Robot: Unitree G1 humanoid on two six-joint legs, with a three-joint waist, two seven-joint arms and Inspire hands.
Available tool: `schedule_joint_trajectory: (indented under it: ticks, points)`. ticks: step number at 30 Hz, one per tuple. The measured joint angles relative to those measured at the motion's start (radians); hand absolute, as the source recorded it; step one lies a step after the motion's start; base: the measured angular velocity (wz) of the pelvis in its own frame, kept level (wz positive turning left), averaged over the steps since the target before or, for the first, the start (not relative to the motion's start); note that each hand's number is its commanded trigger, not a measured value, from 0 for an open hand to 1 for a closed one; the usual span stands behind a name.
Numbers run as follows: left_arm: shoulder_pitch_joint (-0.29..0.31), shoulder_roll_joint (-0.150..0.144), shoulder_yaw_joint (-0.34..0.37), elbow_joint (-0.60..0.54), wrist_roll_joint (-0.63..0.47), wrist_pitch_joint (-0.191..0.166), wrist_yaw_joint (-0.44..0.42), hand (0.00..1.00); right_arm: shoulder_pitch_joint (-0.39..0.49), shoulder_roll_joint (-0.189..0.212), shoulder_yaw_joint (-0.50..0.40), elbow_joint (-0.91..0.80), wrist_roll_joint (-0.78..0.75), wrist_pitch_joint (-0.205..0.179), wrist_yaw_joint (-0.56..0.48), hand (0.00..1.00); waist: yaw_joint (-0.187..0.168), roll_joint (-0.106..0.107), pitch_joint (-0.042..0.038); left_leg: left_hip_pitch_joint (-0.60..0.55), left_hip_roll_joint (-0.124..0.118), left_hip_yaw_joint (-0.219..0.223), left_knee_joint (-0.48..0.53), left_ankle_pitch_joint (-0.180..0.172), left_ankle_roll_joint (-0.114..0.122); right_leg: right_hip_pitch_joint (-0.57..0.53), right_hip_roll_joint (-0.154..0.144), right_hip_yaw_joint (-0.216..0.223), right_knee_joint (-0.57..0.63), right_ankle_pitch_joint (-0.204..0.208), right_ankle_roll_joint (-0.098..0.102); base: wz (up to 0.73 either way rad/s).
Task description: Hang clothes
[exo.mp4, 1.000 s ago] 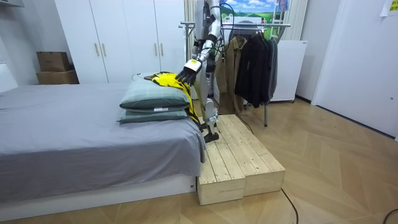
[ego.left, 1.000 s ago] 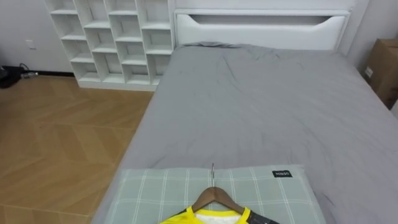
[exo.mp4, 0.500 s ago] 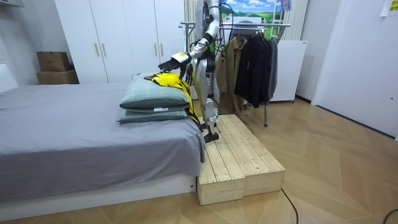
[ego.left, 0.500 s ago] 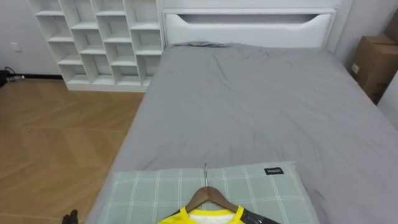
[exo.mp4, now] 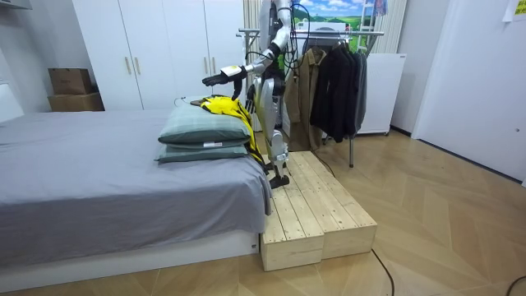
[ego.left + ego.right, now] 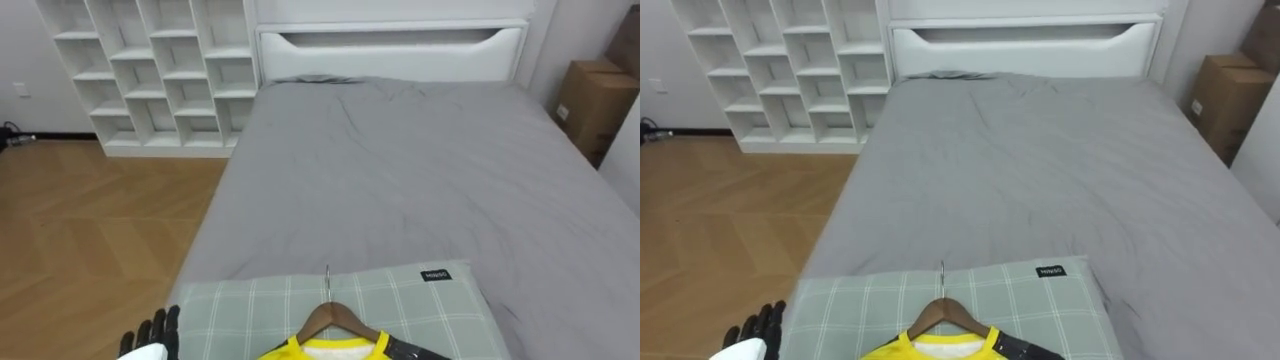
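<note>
Robot's place: on the wooden platform (image 5: 316,205) at the pillow end of the bed (image 6: 400,170), facing the bed, with a clothes rack (image 5: 333,78) of dark garments close behind.

Left robot hand (image 6: 150,338): low at the left side of the eye views, by the left edge of the pillow (image 6: 240,310); in the room view stretched forward in the air above the pillows.

Hand state: wide, fingers straight and a little spread, holding nothing.

Yellow shirt (image 6: 325,350): on a wooden hanger (image 6: 335,318), lying on the top pillow at the bottom middle of the eye views; in the room view draped over the pillow edge nearest the robot and hanging down the side of the bed.

Hanger: wooden shoulders inside the collar, thin metal hook flat on the pillow, pointing toward the white headboard (image 6: 390,50).

Shirt against hand: to the right of the hand, apart, no touch; in the room view lower than the hand, with air between.

Pillows: green checked one on top of a second one, at the near end of the grey bed.

Around the bed: white cube shelf (image 6: 150,70) at the far left, cardboard box (image 6: 585,95) at the far right, wooden floor (image 6: 90,230) on the left.
</note>
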Motion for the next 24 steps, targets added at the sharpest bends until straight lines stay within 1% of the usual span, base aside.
schedule_joint_trajectory:
  ticks: [3, 7, 12, 14, 16, 19, 21, 24]
  points:
    - [0.0, 0.0, 0.0, 0.0, 0.0, 0.0, -0.001, 0.0, -0.001, 0.0, 0.0, 0.0, 0.0, -0.001, 0.0, 0.0, 0.0, -0.001, 0.0047, -0.001, 0.0, 0.0, 0.0, 0.0, 0.0, 0.0, 0.0, 0.0, -0.002, 0.0, 0.0, 0.0]
    - [0.0, 0.0, 0.0, 0.0, 0.0, 0.001, -0.001, 0.0, -0.005, 0.0, 0.0, 0.0, 0.0, -0.001, 0.0, 0.0, 0.001, -0.001, 0.0045, -0.003, 0.0, 0.001, -0.002, 0.0, 0.0, 0.0, 0.0, 0.0, -0.014, 0.0, 0.0, 0.0]
    - [0.0, 0.0, 0.001, 0.0, 0.045, 0.0, 0.001, 0.0, -0.007, 0.0, 0.001, 0.0, -0.005, -0.002, -0.001, 0.0, 0.0, -0.006, 0.0031, -0.002, -0.001, 0.002, -0.005, 0.0, 0.0, 0.0, 0.0, 0.0, -0.012, 0.0, 0.0, 0.0]
    - [0.0, 0.0, 0.001, 0.0, 0.078, 0.001, 0.01, 0.0, -0.007, 0.0, 0.001, 0.003, -0.005, -0.002, -0.002, 0.0, -0.003, -0.011, 0.0007, -0.002, 0.0, 0.002, -0.008, 0.0, 0.0, -0.001, 0.0, 0.0, -0.013, 0.0, 0.0, 0.0]
    - [-0.002, 0.0, 0.0, 0.0, 0.099, 0.001, 0.011, 0.0, -0.007, 0.0, 0.001, 0.004, -0.005, -0.004, -0.003, 0.0, -0.004, -0.012, 0.0001, -0.001, 0.0, 0.002, -0.009, 0.0, 0.0, -0.001, 0.0, 0.001, -0.013, 0.0, 0.0, 0.0]
    - [-0.012, 0.0, -0.025, 0.0, 0.108, 0.01, 0.013, 0.0, -0.012, 0.003, 0.002, 0.016, -0.002, -0.009, -0.007, 0.0, -0.009, -0.012, -0.0001, 0.0, -0.001, 0.002, -0.011, 0.0, 0.0, -0.001, 0.0, 0.0, -0.012, 0.0, 0.0, 0.0]
    - [-0.014, 0.0, -0.046, 0.0, 0.108, 0.022, 0.013, 0.0, -0.017, 0.005, 0.002, 0.021, -0.002, -0.009, -0.015, 0.0, -0.022, -0.011, -0.0005, 0.0, -0.001, 0.002, -0.013, 0.0, -0.001, -0.002, 0.0, 0.0, -0.012, 0.0, 0.0, 0.0]
    - [-0.019, 0.0, -0.062, 0.001, 0.108, 0.032, 0.014, 0.0, -0.017, 0.007, 0.002, 0.022, 0.0, -0.008, -0.016, 0.0, -0.035, -0.011, -0.0035, 0.0, -0.001, 0.004, -0.018, 0.002, -0.003, -0.005, 0.0, 0.001, -0.012, 0.001, -0.001, 0.0]
